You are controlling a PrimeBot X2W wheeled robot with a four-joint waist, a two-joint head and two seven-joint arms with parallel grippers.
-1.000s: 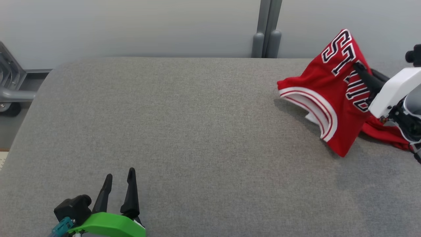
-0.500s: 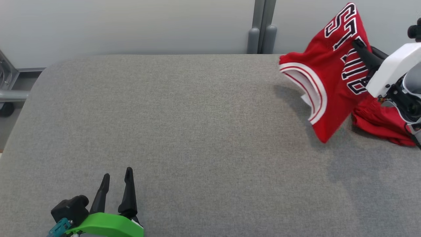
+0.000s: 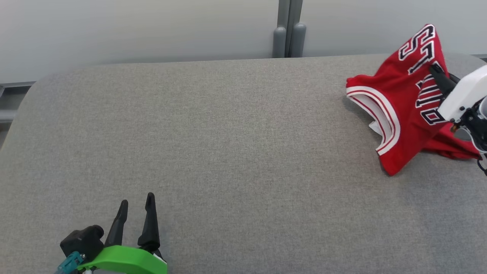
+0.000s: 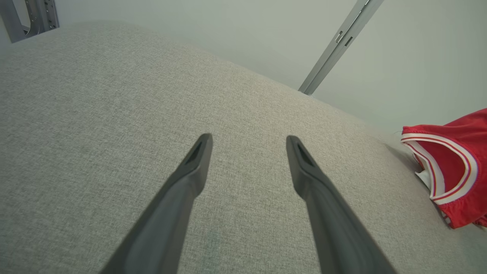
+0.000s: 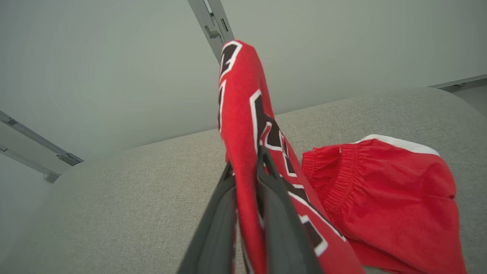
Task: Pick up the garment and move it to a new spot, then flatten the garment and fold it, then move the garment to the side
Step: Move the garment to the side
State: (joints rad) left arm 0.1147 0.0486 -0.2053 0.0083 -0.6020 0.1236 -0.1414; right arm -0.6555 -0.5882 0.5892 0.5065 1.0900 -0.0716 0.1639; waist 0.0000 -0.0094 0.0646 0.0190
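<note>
The garment [image 3: 403, 99] is a red jersey with white trim and black-and-white letters, at the far right of the grey padded table [image 3: 228, 152]. My right gripper [image 3: 437, 74] is shut on a fold of it near the lettering and holds that part raised, while the lower part drapes onto the table. In the right wrist view the red cloth [image 5: 247, 152] is pinched between the two dark fingers [image 5: 279, 213]. My left gripper [image 3: 137, 203] stands open at the lower left above bare table, with nothing between its fingers [image 4: 190, 171]; the garment [image 4: 452, 167] lies far to its right.
A second red piece with an elastic waistband [image 5: 384, 190] lies bunched on the table beside the held cloth. A pale wall with a grey vertical post [image 3: 287, 28] runs behind the table. The table's rounded left edge [image 3: 23, 110] drops off to the floor.
The head camera has shifted. My right gripper still grips the jersey, which rose and then sank, so its lower corner now rests on the table. The left gripper has stayed put.
</note>
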